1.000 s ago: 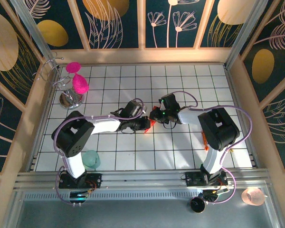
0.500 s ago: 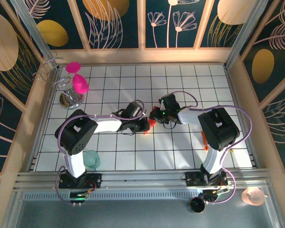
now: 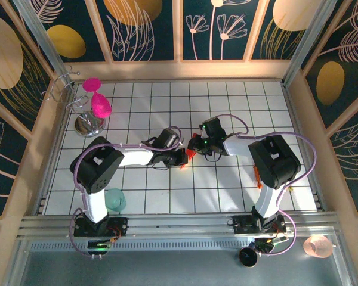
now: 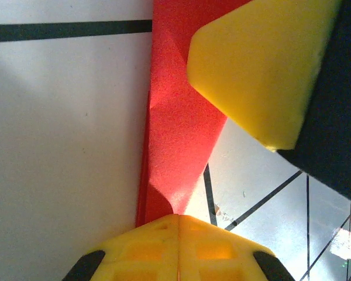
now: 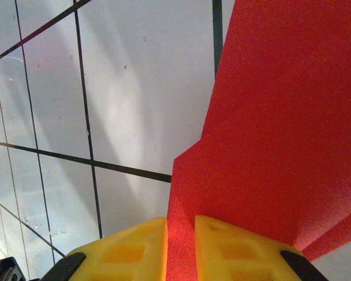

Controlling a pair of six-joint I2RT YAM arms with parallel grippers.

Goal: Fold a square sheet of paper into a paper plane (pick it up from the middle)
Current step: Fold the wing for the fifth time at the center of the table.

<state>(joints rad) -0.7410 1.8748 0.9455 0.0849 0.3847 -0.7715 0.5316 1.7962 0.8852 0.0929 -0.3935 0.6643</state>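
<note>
Between the left claw [image 4: 178, 219] and the right claw [image 5: 180, 226], over the desk [image 3: 227, 179], sits the half-folded paper plane [image 4: 175, 117], each claw at one end. A crease seems underway; next calls for an even pull, no tearing. Bare tiles surround both claws; pink goblets [image 3: 100, 104] stand well beyond the left one.

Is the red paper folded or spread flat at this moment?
Folded. In the right wrist view the red paper shows overlapping layers with a stepped edge; in the left wrist view it is a narrow creased strip.
</note>
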